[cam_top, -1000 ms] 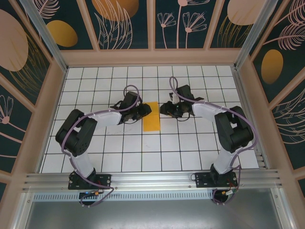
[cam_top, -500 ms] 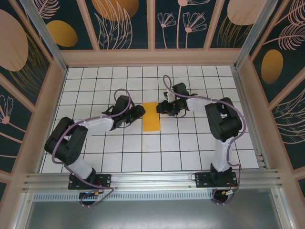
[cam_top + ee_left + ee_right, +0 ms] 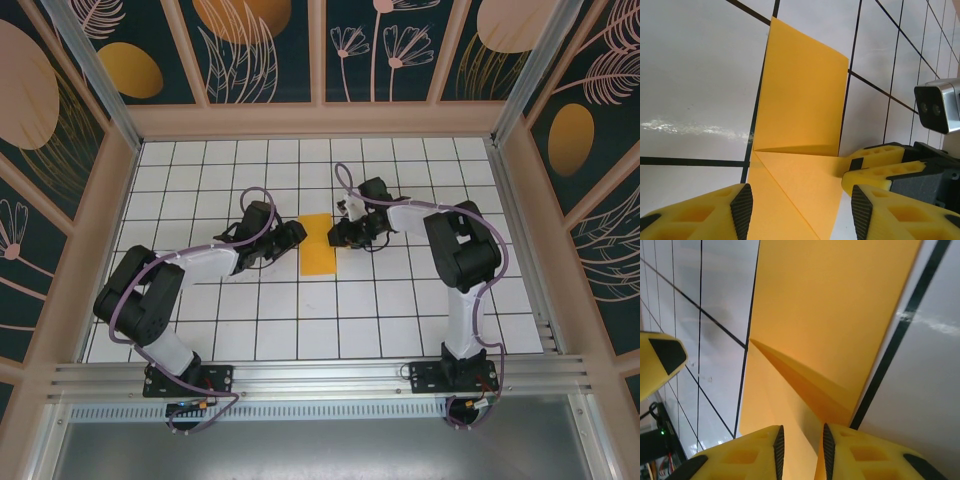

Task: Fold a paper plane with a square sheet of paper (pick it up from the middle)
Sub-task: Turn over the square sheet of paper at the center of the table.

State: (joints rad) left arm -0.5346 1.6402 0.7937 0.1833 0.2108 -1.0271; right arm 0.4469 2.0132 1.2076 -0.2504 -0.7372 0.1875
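Note:
The square sheet of paper (image 3: 318, 244) lies folded into a narrow orange-yellow rectangle in the middle of the tiled floor. A diagonal flap is creased at its near end (image 3: 805, 100). My left gripper (image 3: 292, 236) sits low at the paper's left edge. It is open, and its pads straddle the flap end (image 3: 802, 212) without touching it. My right gripper (image 3: 338, 232) is at the middle of the paper's right edge. Its jaws (image 3: 801, 452) stand narrowly apart around the raised edge of the flap (image 3: 830, 305). Its yellow fingers (image 3: 875, 165) rest on the paper's right edge.
A white floor with black grid lines (image 3: 400, 300) spreads around the paper. Wooden walls (image 3: 320, 120) with patterned panels enclose it on three sides. The arm bases stand on the metal rail (image 3: 320, 375) at the near edge.
The right gripper has slid left to the middle of the paper's right edge and its jaws have narrowed. The left arm's jaws have opened wider. The paper has stayed put.

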